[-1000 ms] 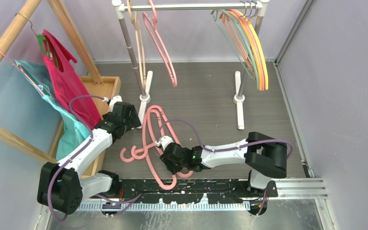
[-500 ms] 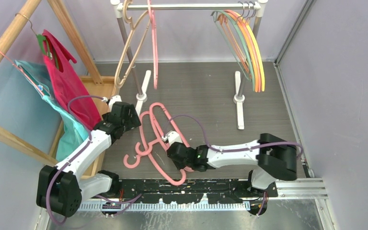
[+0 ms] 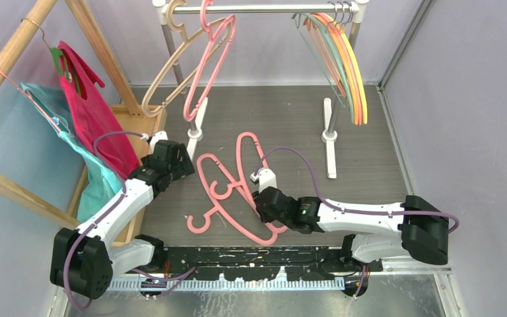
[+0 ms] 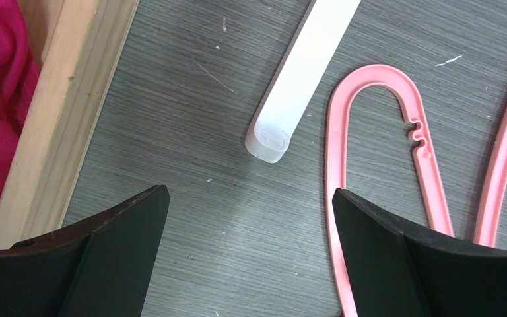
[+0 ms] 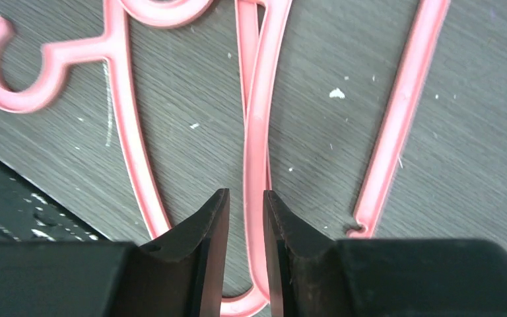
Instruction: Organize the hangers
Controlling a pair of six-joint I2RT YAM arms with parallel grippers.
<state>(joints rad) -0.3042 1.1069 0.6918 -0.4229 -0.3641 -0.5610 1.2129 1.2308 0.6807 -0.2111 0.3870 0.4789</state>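
- Hangers point(image 3: 221, 190), pink, lie tangled on the floor point(image 4: 171, 99).
- We see the right gripper point(image 5: 245, 195) narrowly open over one's bar.
- Left gripper point(image 4: 249, 191) gapes wide, empty.

pink hangers point(image 5: 257, 132), red cloth point(image 3: 89, 112), grey wood-grain floor point(image 3: 284, 119)

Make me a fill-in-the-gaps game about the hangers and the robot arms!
The right pincer is slightly parted over a ___ hanger.
The left pincer is wide ___, holding nothing.
The leftmost hanger on the rail is ___.
Missing words: pink, open, beige.
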